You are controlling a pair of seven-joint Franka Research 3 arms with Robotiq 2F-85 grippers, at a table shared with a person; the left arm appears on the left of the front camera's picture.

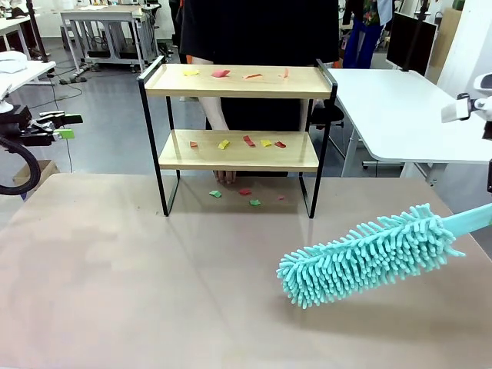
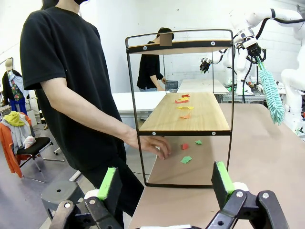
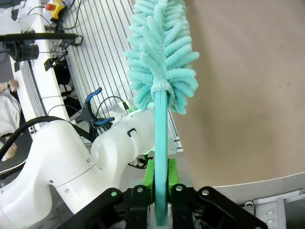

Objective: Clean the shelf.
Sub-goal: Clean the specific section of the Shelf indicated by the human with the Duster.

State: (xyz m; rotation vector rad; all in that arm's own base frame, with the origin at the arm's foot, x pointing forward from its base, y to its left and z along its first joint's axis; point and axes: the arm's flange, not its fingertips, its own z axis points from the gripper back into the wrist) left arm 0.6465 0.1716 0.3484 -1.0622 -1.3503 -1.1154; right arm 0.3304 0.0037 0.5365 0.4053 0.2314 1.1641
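The shelf (image 1: 238, 91) stands at the upper centre of the front view on the worktop (image 1: 115, 277), with coloured paper scraps (image 1: 224, 144) on both boards. A teal microfibre duster (image 1: 369, 254) reaches across the lower right, its handle clamped in the right end effector (image 3: 161, 176). The left end effector (image 2: 167, 183) gapes wide, empty.

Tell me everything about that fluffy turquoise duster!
The fluffy turquoise duster has a long head of soft, stubby tufts, like microfibre, on a flat, smooth plastic-looking handle of the same colour. The right gripper is shut on the handle's end. The head slants down and seems to hang just above the brown table, right of the wooden two-tier shelf.
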